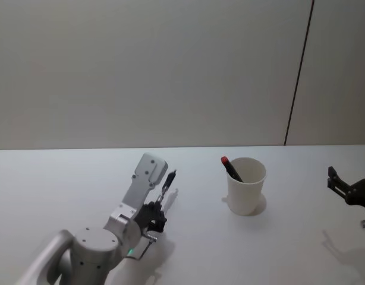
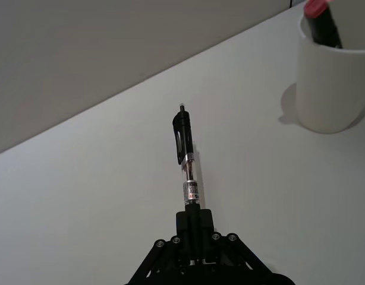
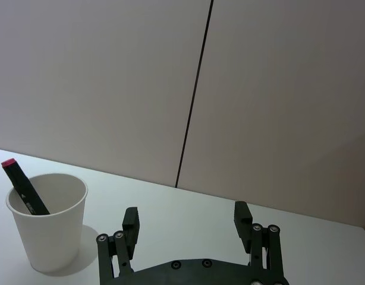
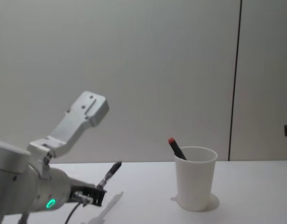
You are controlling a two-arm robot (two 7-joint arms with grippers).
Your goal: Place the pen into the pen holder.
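Left gripper [image 2: 194,218] jaws grasp the pen [image 2: 185,155]; best carry it toward three o'clock, upright above the cup [image 1: 246,193]; right gripper [image 3: 186,212] parked, jaws released.

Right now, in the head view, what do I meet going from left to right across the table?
The left gripper shut on the pen → pen holder with a red-capped marker inside → right gripper, open.
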